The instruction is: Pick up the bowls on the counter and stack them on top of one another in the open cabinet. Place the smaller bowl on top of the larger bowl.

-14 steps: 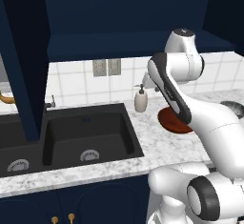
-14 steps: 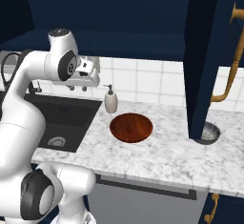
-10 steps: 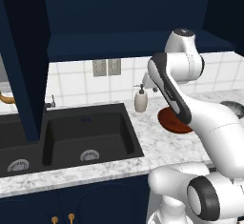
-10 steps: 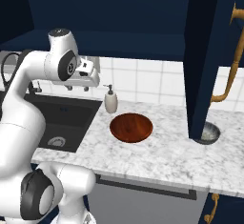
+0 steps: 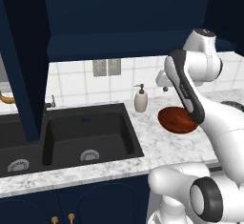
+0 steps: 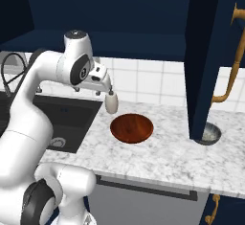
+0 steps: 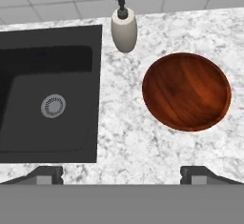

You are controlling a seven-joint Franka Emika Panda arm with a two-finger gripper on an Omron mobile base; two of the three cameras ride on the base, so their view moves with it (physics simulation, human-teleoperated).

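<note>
The larger bowl [image 7: 187, 91] sits on the counter [image 7: 128, 137] beside the soap dispenser [image 7: 124, 29]. The gripper [image 7: 122, 174] hovers above, spread wide and empty — centre one finger over the near rim, then descend squarely.

A glossy red-brown, wood-grained finish is seen on the larger bowl [image 7: 187, 90]. The counter [image 7: 124, 142] is marbled in white and grey, with a black sink [image 7: 47, 94] set at its left. The soap dispenser [image 7: 124, 30] is coloured off-white, the smaller bowl [image 6: 209, 134] pale grey, the open cabinet [image 6: 203, 51] dark navy.
</note>
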